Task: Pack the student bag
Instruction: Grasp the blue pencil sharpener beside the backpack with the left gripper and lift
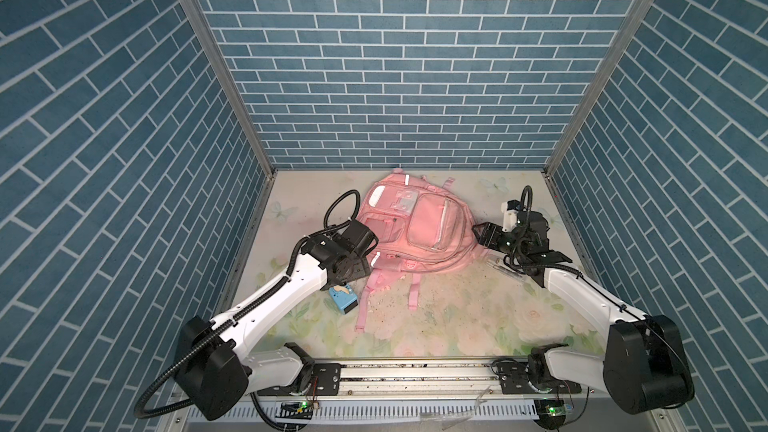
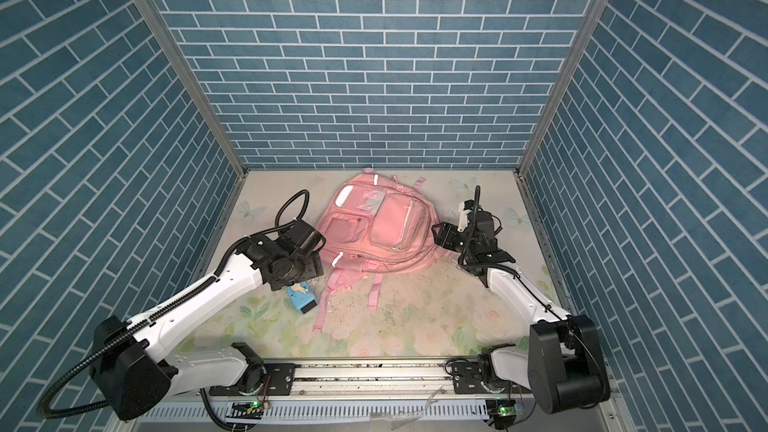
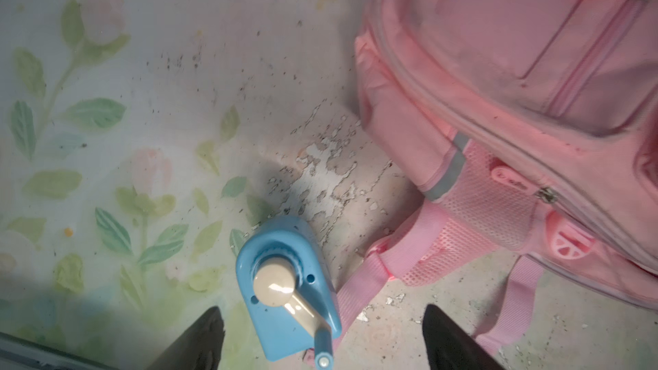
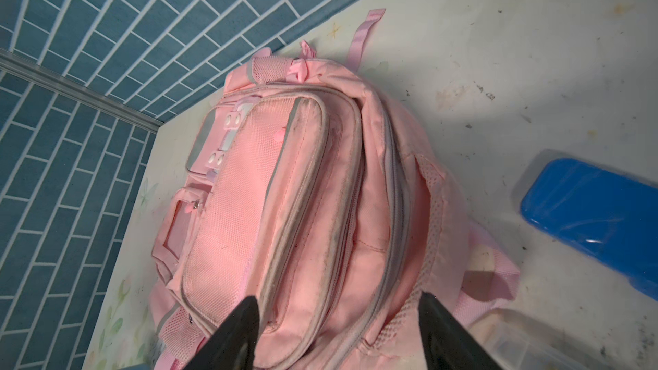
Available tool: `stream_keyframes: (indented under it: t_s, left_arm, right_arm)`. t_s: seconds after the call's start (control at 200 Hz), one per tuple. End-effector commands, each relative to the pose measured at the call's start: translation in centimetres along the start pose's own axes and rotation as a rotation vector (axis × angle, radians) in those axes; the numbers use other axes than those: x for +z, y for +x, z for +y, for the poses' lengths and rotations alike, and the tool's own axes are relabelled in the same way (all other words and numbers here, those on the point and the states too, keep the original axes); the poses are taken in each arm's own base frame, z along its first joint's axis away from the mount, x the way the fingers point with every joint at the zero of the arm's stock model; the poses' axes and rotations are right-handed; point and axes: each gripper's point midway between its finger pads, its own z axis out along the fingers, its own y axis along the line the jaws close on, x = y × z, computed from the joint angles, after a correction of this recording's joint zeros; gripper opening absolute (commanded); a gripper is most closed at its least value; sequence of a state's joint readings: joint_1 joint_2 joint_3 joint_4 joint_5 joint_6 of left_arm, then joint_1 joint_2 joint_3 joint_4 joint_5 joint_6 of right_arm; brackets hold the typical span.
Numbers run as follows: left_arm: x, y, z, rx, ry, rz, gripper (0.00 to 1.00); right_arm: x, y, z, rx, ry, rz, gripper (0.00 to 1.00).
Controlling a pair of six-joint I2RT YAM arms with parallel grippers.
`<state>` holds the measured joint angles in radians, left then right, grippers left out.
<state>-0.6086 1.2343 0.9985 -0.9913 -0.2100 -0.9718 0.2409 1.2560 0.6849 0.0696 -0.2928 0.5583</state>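
Pink fabric backpack (image 1: 415,226) lying flat on its back, zipped front pockets and clear windows facing up, straps trailing loose. One side sits right in front of the right gripper (image 4: 338,302) jaws; bottom corner and a strap just beside left gripper (image 3: 322,311) jaws.

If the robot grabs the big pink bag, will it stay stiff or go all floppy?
Probably floppy: the student bag is soft fabric slumped on the table, and its straps trail loose. It sags as if fairly empty, so it is likely light for its size. The cloth would probably bunch up when pinched, not slip.
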Motion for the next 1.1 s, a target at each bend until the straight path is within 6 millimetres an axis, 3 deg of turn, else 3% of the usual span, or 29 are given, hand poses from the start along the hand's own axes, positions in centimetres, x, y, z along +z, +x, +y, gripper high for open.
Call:
stream_keyframes:
  t_s: [0.0, 0.235, 0.585, 0.81, 1.025, 1.095]
  left_arm:
    - [0.4, 0.7, 0.9, -0.124, 0.013, 0.030, 0.88]
    - [3.5, 3.1, 1.1, -0.174, 0.028, 0.106, 0.88]
    - [5.9, 4.6, 2.2, -0.210, 0.024, 0.135, 0.85]
    - [6.5, 4.6, 2.4, -0.202, 0.036, 0.128, 0.69]
    - [6.1, 4.2, 1.5, -0.178, 0.079, 0.118, 0.45]
    - [5.4, 3.5, 1.0, -0.153, 0.097, 0.103, 0.42]
  right_arm:
    - [0.4, 0.4, 0.2, -0.041, -0.025, 0.021, 0.71]
    - [1.0, 0.6, 0.0, -0.045, -0.025, 0.036, 0.71]
    - [1.5, 0.8, 0.1, -0.042, -0.033, 0.057, 0.70]
    - [1.4, 0.7, 0.3, -0.042, -0.037, 0.058, 0.70]
    - [1.3, 0.4, 0.6, -0.042, -0.046, 0.056, 0.69]
    - [1.1, 0.2, 0.9, -0.050, -0.058, 0.051, 0.68]
